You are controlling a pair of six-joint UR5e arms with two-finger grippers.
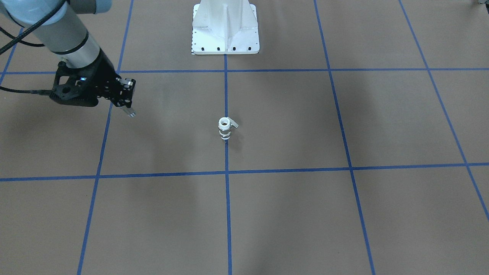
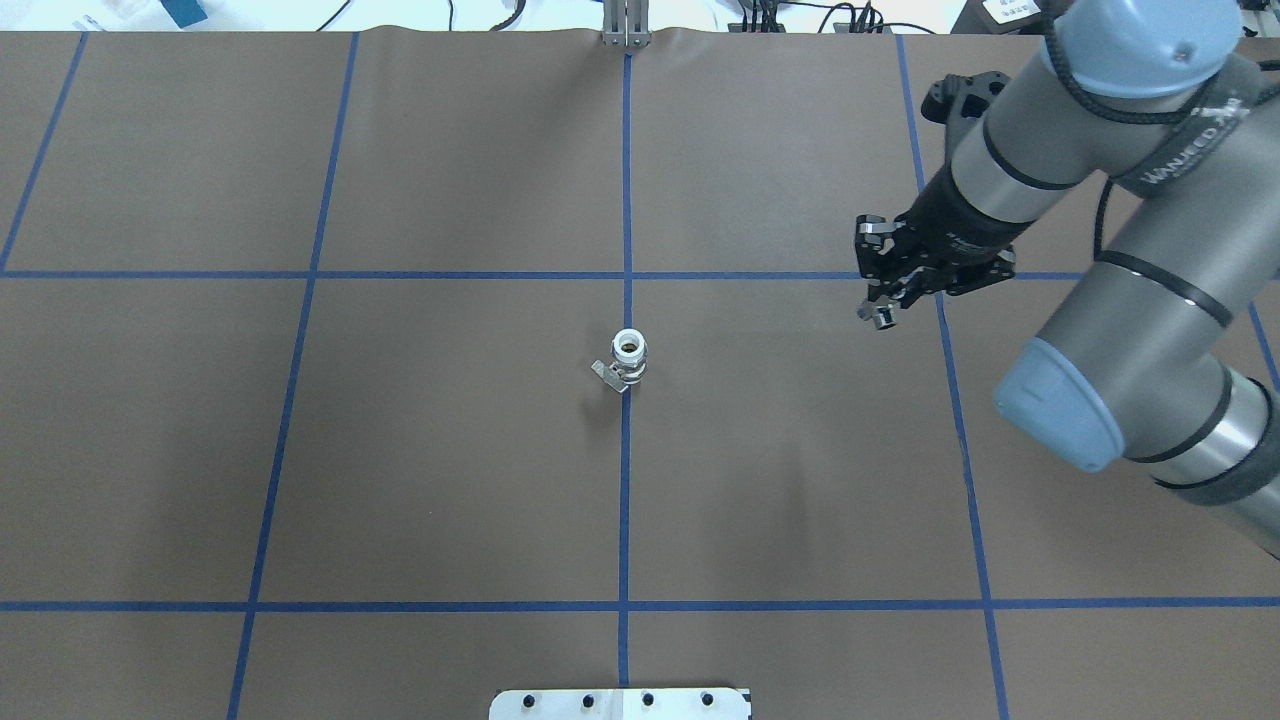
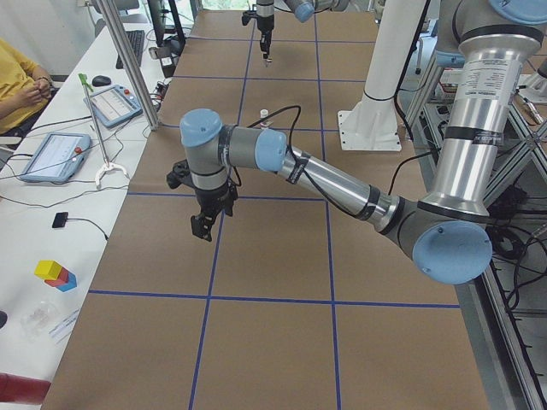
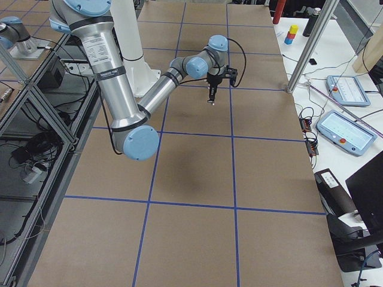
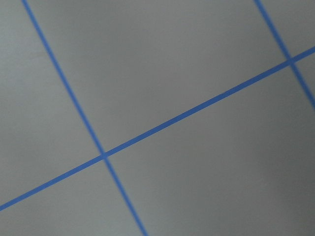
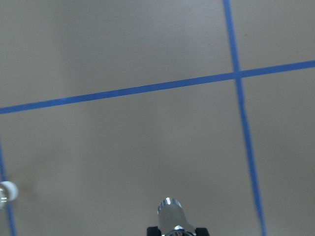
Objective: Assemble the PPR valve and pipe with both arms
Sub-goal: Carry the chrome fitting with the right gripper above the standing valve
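The white PPR valve (image 1: 225,129) stands upright on the middle blue line of the table, its small lever out to one side; it also shows in the overhead view (image 2: 629,358) and at the left edge of the right wrist view (image 6: 5,192). My right gripper (image 2: 885,300) hangs above the table well to the valve's right, shut on the silver pipe (image 2: 882,316), which points down from the fingers (image 1: 130,112) (image 6: 170,214). My left gripper (image 3: 203,224) shows only in the exterior left view, above bare table far from the valve; it is open.
The white robot base (image 1: 225,34) stands at the table's robot side. Blue tape lines (image 2: 625,480) divide the brown table into squares. Side desks hold tablets (image 3: 111,104) and coloured blocks (image 3: 55,273); a person in yellow (image 3: 17,81) sits there.
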